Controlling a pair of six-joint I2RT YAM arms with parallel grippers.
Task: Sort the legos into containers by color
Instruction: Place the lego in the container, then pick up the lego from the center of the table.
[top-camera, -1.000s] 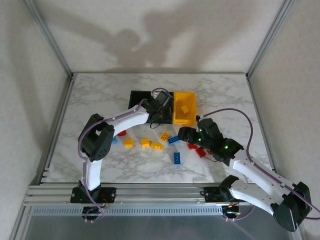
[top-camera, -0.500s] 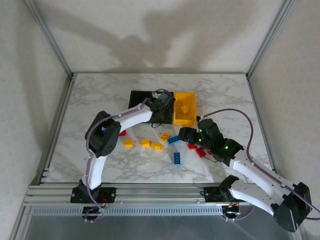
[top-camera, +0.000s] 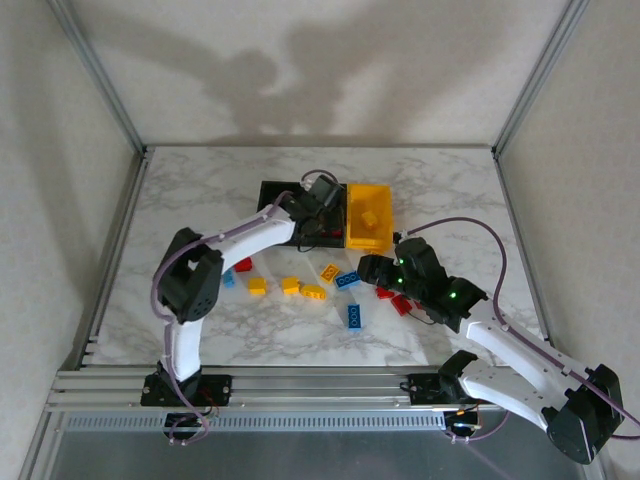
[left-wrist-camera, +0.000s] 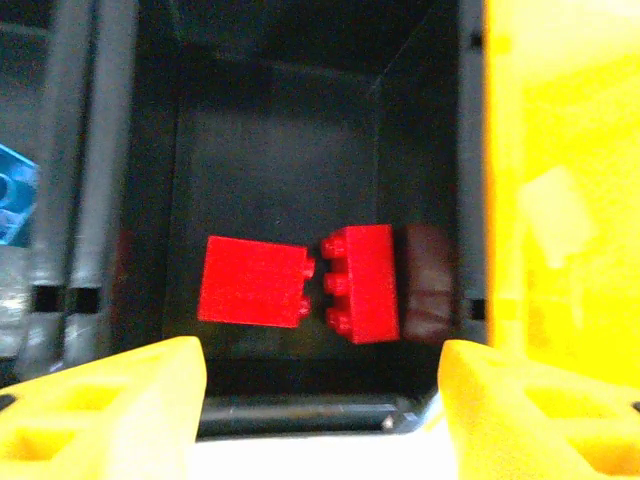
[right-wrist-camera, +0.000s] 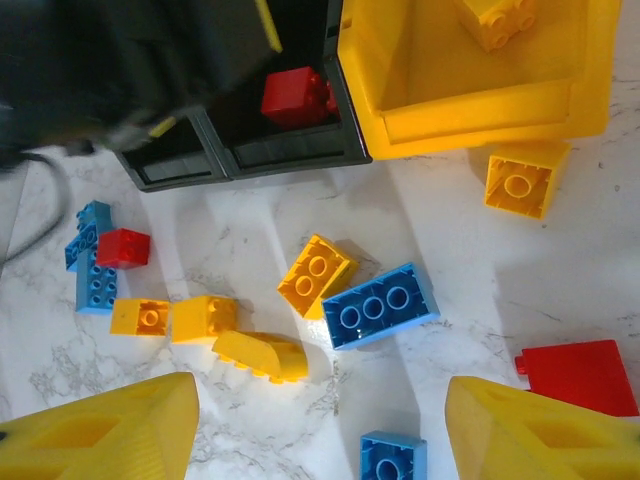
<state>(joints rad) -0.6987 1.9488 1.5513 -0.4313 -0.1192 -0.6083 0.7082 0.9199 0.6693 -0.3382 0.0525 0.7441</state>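
My left gripper (left-wrist-camera: 322, 410) hangs open over the middle black container (left-wrist-camera: 280, 130), with nothing between its fingers. Two red legos (left-wrist-camera: 255, 282) (left-wrist-camera: 362, 283) lie on that container's floor below it. From above, the left gripper (top-camera: 322, 203) sits between the left black container (top-camera: 272, 192) and the yellow container (top-camera: 368, 232). My right gripper (right-wrist-camera: 320, 430) is open above the table, over a yellow lego (right-wrist-camera: 316, 274), a blue lego (right-wrist-camera: 380, 305) and a curved yellow lego (right-wrist-camera: 260, 355). Another blue lego (right-wrist-camera: 393, 458) lies between its fingertips' line.
Loose legos are scattered in front of the containers: red (top-camera: 243, 265), blue (top-camera: 228, 280), yellow (top-camera: 257, 286), blue (top-camera: 355, 316) and red (top-camera: 402, 304). A yellow lego (right-wrist-camera: 500, 20) lies inside the yellow container (right-wrist-camera: 470, 100), and another (right-wrist-camera: 520, 180) sits just outside it.
The left arm's elbow swung right and back left while its gripper stayed over the middle black container, its jaws parting. The right arm has not moved.
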